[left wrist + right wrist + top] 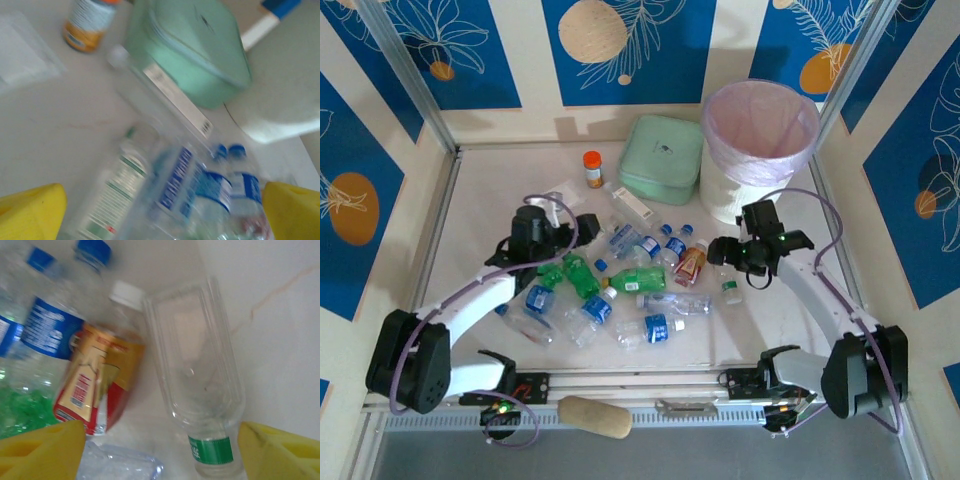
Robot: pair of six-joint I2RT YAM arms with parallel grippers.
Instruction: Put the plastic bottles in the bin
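I am observing both grippers standing wide open, gripping nothing. The left gripper (pixel 160 210) is hovering over the plastic bottles (pixel 655 328) and the right gripper (pixel 160 452) is hovering above a green-labelled bottle (pixel 200 390). Bottles are lying on the table (pixel 480 200), outside the bin (pixel 735 195).

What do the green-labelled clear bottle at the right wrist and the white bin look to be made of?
The green-labelled bottle looks like thin, glossy clear plastic: the table shows through its walls. The bin looks like rigid white plastic, matte and ribbed, though it is small in the top view. Its liner seems to be thin translucent pink film, wrinkled over the rim.
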